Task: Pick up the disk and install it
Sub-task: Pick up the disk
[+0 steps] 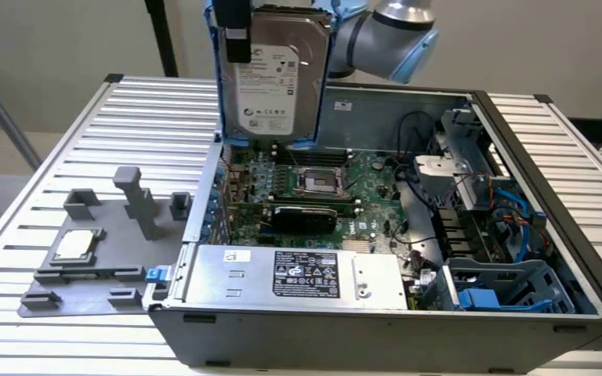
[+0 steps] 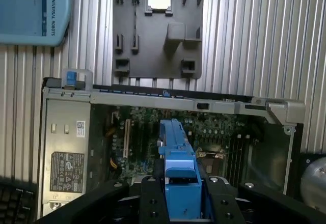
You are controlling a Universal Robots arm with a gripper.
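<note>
— Since the jaws stand partly closed, what do they have hold of?

— The disk (image 1: 276,72). It is gripped between them, with one black finger (image 1: 237,35) pressed on its labelled face. In the wrist view the fingers (image 2: 151,198) flank the blue carrier (image 2: 178,165) edge-on, touching it on both sides.

— How does it sit in the jaws?

— Upright, hanging down from them. The white label faces the exterior camera, and the disk touches nothing under it.

— What lies below the jaws?

— An open computer case (image 1: 385,337) on a ribbed metal surface (image 1: 144,117). The motherboard (image 1: 312,184) is straight beneath the disk's lower edge, with a clear gap between them.

— Anything else inside the case?

— A silver power supply (image 1: 291,274) with a black sticker lies below and to one side of the jaws, along a case wall. A blue plastic cage (image 1: 505,286) sits in a corner of the case, well apart from the jaws.

— And outside the case?

— A grey fixture plate (image 1: 92,258) rests on the surface, on the far side of the case wall from the jaws and well apart from them. A small square silver chip (image 1: 75,245) lies in one of its recesses.

— The arm?

— Its grey and light-blue joint (image 1: 395,31) shows just behind the disk.
</note>
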